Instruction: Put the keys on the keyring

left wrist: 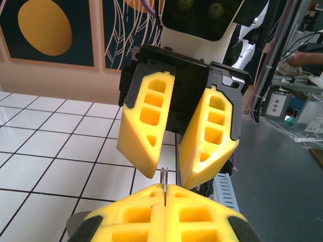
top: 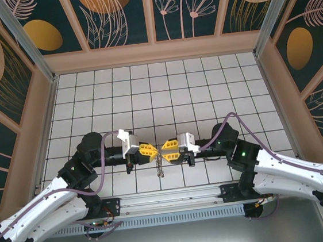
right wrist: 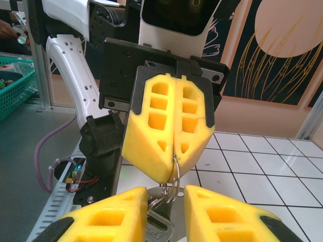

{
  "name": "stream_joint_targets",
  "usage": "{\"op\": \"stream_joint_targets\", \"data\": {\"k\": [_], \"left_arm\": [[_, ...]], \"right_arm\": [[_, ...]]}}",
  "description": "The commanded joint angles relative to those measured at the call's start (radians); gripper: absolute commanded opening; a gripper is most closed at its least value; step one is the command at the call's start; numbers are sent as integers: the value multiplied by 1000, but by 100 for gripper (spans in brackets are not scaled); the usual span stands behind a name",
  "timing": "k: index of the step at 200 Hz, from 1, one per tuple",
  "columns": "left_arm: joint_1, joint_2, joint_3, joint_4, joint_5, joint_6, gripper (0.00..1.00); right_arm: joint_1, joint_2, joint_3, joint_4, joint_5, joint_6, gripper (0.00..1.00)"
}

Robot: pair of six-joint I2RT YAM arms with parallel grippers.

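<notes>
Well, from where I stand the white tiled table (top: 146, 88) takes up most of the floor of the booth, and the two arms reach over its near edge. The left arm (top: 49, 208) and the right arm (top: 288, 171) bend inward so that their yellow tips meet nose to nose above the front tiles.

The left gripper (top: 154, 150) has its fingers pressed flat together. Seen from its own wrist (left wrist: 164, 191), the seam between them pinches a thin metal loop, and the opposite camera shows the same pinch at its tip (right wrist: 171, 169).

The right gripper (top: 163, 149) stands with its fingers spread. They sit well apart in the left wrist view (left wrist: 170, 177) and frame a gap in its own view (right wrist: 165, 194).

The keyring (right wrist: 176, 176) is that thin loop, held off the table by the left tips, with a chain-like length (top: 159, 167) dangling below the two grippers.

The keys (right wrist: 160, 222) hang under it in the gap between the right fingers, a grey blurred piece; I cannot tell whether the fingers touch it.
</notes>
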Motion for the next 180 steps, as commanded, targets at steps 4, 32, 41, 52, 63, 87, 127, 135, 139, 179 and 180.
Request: {"op": "stream_joint_targets", "data": {"k": [4,32,41,52,63,87,127,135,139,179,180], "left_arm": [[1,-4,-5,74,39,-17,0],[1,-4,-10,87,51,-23,0],[1,-1,-8,85,53,-23,0],[1,-2,-8,86,53,-23,0],[1,-3,-11,90,52,-24,0],[1,-1,-19,106,57,-31,0],[1,20,-9,87,63,-36,0],[2,17,-3,72,43,-29,0],[1,15,1,62,30,-26,0],[1,26,48,-67,-129,17,4],[2,26,49,-68,-132,17,4]], "right_arm": [[-12,14,23,53,-11,21,25],[-15,22,18,68,1,30,25],[-18,21,14,75,0,33,25],[-21,23,12,78,0,35,23],[-24,26,12,77,2,37,20],[-31,36,13,72,1,41,10],[-48,44,25,34,-7,25,0],[-48,44,31,19,-5,16,0],[-49,43,36,8,0,10,0],[-48,77,141,-179,78,-87,0],[-47,79,143,-183,80,-89,0]]}}
